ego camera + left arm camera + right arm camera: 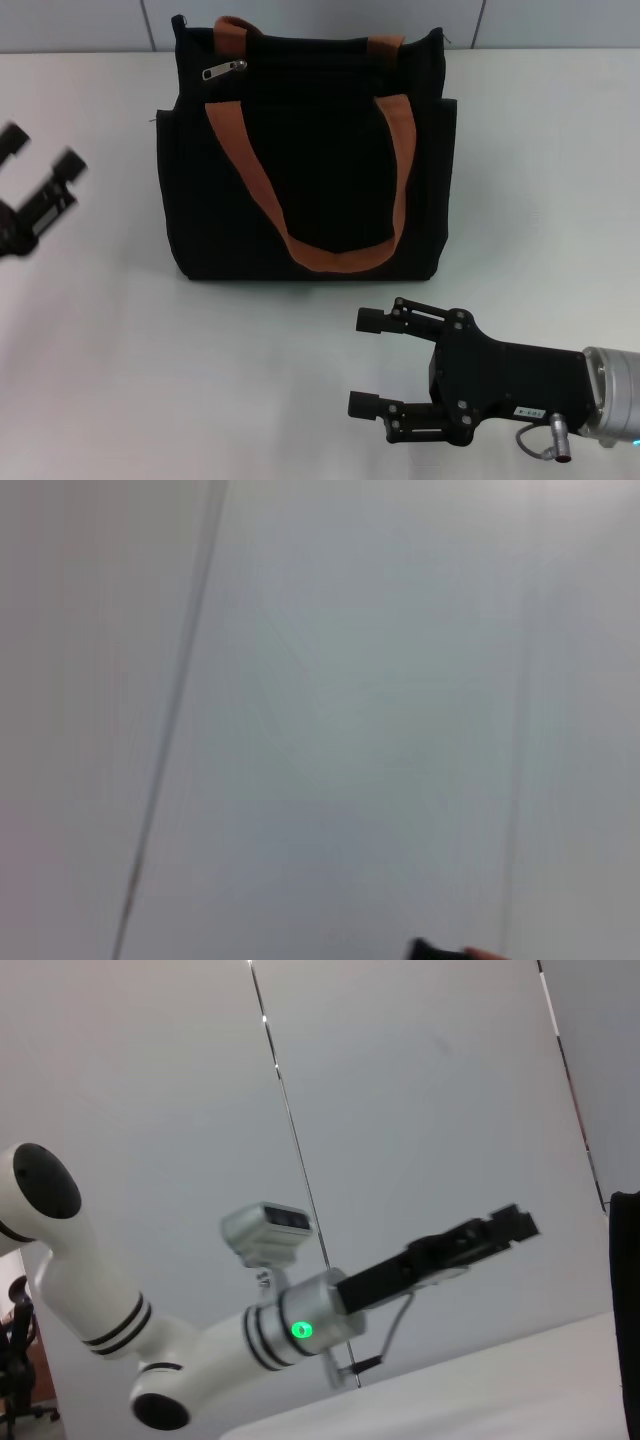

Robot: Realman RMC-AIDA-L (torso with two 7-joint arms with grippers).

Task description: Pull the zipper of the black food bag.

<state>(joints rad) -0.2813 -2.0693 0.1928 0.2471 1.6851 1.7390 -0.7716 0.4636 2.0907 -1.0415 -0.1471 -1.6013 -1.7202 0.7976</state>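
The black food bag stands on the white surface in front of me, its broad face toward me and one of its two orange-brown handles hanging down over that face. The zipper sits at the top edge, near the corner on my left side, and the zip line runs from there across the top toward my right, so the pull has to travel along that long edge. My left gripper hangs off to the left of the bag, fingers spread and holding nothing; it looks blurred, so I judge its exact pose only roughly. My right gripper is low, in front of the bag near its right corner, also spread wide and empty. The tab lies to the right of my left gripper and farther from me, and my left arm is clearly the nearer one.
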